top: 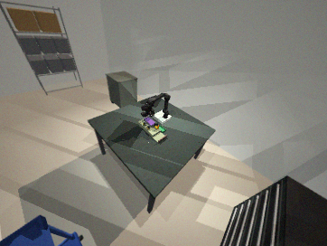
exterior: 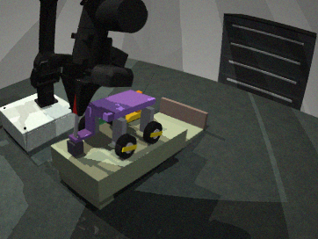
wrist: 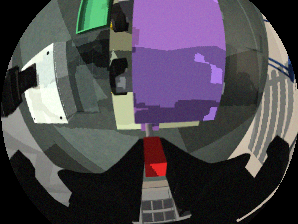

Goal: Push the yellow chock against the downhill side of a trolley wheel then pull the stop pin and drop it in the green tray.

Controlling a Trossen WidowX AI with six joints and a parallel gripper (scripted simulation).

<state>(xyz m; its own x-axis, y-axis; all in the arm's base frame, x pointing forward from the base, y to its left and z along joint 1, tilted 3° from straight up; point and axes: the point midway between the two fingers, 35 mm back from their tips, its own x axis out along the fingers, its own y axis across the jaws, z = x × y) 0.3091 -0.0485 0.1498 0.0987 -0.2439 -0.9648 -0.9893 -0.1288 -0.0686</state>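
The purple trolley [top: 150, 121] [exterior: 127, 102] [wrist: 175, 75] stands on the pale ramp [top: 159, 136] [exterior: 79, 173] [wrist: 123, 111]. My gripper [exterior: 75, 112] [wrist: 150, 141] is shut on the red head of the stop pin, above the trolley's uphill end. The pin's grey shaft [exterior: 75, 126] shows below the fingers and reaches down to the purple tab over a small dark block; its lower end is hidden. The chock's yellow body [exterior: 133, 116] and orange handle [exterior: 139, 92] show behind the trolley, on its far side; its contact with a wheel is hidden. The green tray [top: 163, 129] [wrist: 93, 16] lies beside the ramp.
The arm's white base plate [top: 163, 117] [exterior: 26, 113] [wrist: 50, 95] is on the tray's side of the ramp. A brown end board [exterior: 184, 112] stands at the ramp's downhill end. All stand on a dark table [top: 131, 149]. A drawer cabinet [exterior: 265, 61] stands beyond.
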